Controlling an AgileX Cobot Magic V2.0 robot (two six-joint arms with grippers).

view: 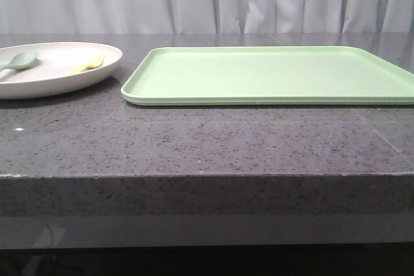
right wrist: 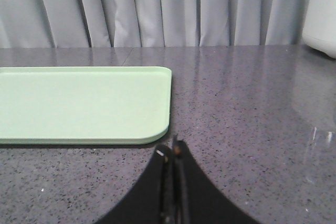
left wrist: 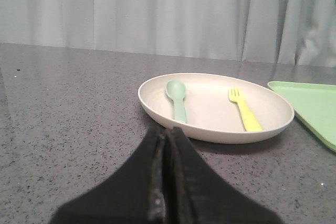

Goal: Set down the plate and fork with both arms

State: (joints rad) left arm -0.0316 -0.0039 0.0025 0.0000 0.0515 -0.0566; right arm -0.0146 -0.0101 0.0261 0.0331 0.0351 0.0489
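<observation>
The pinkish-cream plate (view: 61, 75) sits on the dark counter at the far left of the front view. On it lie the pale-yellow fork (view: 89, 64) and a blue-green spoon (view: 21, 60). In the left wrist view the plate (left wrist: 157, 109) is just beyond my left gripper (left wrist: 167, 131), with the fork (left wrist: 243, 109) and the spoon (left wrist: 177, 98) lying on it. The left gripper is shut and empty, close to the plate's near rim. My right gripper (right wrist: 171, 149) is shut and empty, low over the counter near the tray's corner. Neither gripper shows in the front view.
A flat rectangular light-green tray (view: 272, 75) lies right of the plate, also in the right wrist view (right wrist: 79, 103) and the left wrist view (left wrist: 312, 106). Grey curtains hang behind the counter. A white appliance (right wrist: 321, 14) stands on the counter beyond the right gripper.
</observation>
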